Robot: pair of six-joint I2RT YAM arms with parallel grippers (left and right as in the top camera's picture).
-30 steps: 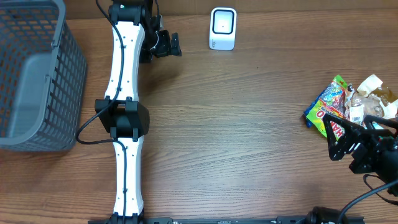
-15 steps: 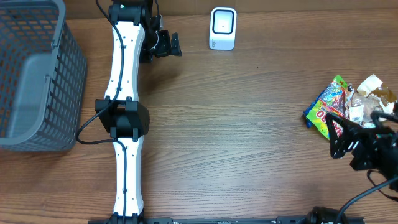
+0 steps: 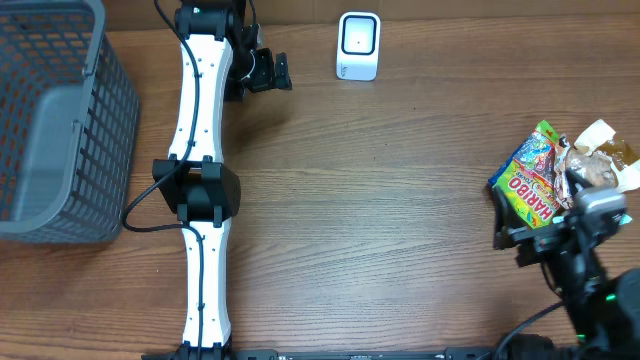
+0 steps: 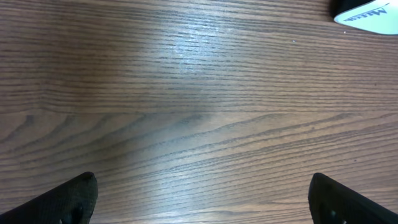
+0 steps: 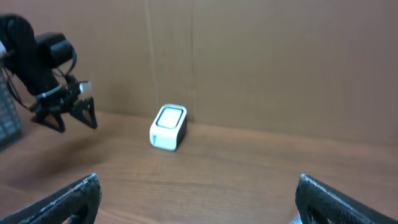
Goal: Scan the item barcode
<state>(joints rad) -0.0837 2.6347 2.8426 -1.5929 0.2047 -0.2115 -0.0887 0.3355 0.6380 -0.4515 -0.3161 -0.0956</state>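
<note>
The items are snack packets at the table's right edge: a colourful Haribo bag (image 3: 532, 182) and some crumpled wrappers (image 3: 597, 158) beside it. The white barcode scanner (image 3: 358, 45) stands at the back centre; it also shows as the scanner (image 5: 168, 127) in the right wrist view and as a corner of the scanner (image 4: 368, 12) in the left wrist view. My right gripper (image 3: 513, 240) is open and empty, just below-left of the bag, facing the scanner. My left gripper (image 3: 268, 72) is open and empty, left of the scanner.
A grey mesh basket (image 3: 52, 120) fills the left side of the table. My left arm (image 3: 200, 180) lies stretched from the front edge to the back. A brown wall (image 5: 280, 62) rises behind the scanner.
My right gripper has drawn back off the snack packets and swung left toward the scanner, uncovering the Haribo bag. The left arm has not moved.
</note>
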